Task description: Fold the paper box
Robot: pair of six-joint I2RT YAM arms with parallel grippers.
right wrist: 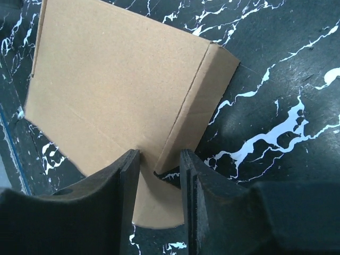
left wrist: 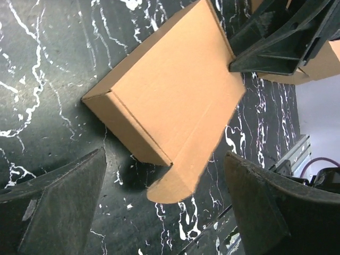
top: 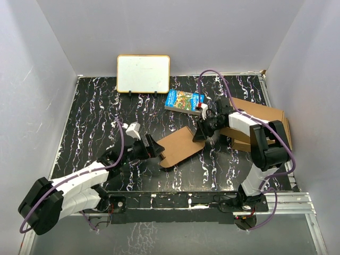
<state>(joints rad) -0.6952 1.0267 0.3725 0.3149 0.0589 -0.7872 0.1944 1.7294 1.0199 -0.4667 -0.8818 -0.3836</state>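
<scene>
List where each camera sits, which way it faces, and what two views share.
Top external: above and behind the arms, looking down on the black marbled table; both arms, left gripper and right gripper show.
Left wrist: on the left arm, facing the brown cardboard paper box; own wide-apart fingers show.
Right wrist: on the right arm, looking down; own fingers flank the box's wall.
All share the box.
</scene>
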